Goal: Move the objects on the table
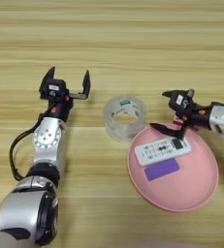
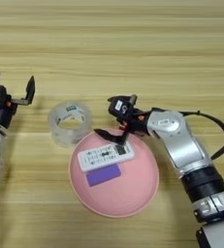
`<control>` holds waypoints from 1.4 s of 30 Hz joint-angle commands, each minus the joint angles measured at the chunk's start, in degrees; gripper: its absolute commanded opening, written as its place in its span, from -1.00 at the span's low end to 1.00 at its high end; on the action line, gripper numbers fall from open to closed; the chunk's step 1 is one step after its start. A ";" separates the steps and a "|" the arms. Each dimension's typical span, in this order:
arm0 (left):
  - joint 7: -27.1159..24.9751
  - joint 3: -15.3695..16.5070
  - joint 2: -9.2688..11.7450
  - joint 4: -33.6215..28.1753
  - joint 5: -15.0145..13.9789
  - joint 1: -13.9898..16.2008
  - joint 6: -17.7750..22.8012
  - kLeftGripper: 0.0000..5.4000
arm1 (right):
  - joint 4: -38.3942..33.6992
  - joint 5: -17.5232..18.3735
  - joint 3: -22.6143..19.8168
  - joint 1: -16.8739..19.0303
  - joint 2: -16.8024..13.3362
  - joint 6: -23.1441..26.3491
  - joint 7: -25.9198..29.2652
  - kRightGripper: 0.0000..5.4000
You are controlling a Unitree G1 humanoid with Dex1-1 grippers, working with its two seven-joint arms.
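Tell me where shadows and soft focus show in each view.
Left eye view: the left arm's casing is soft at the bottom corner, and the left claw casts a faint shadow on the table. Right eye view: the tape roll lays a soft shadow beside the pink plate; the right claw darkens the plate's rim.

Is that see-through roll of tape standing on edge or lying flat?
Lying flat. The tape roll rests on the table with its round hole facing up, just left of the pink plate.
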 commanded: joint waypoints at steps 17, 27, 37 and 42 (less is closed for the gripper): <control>-0.15 -0.13 -0.17 0.23 -0.38 -1.60 0.71 1.00 | -3.91 14.27 -14.60 1.97 -8.53 2.22 5.73 0.98; -0.33 -0.14 -0.18 -0.20 -0.42 -1.24 0.58 1.00 | 14.97 14.32 -16.85 -0.25 -11.56 -5.32 12.31 0.98; -0.34 -0.04 0.00 0.16 -0.41 -1.35 0.63 1.00 | 33.23 4.86 -12.06 -3.96 -11.95 -17.26 12.12 0.98; -0.47 0.01 0.09 0.34 -0.42 -1.43 0.64 1.00 | 38.02 3.27 -11.21 -5.26 -11.62 -20.04 12.30 0.98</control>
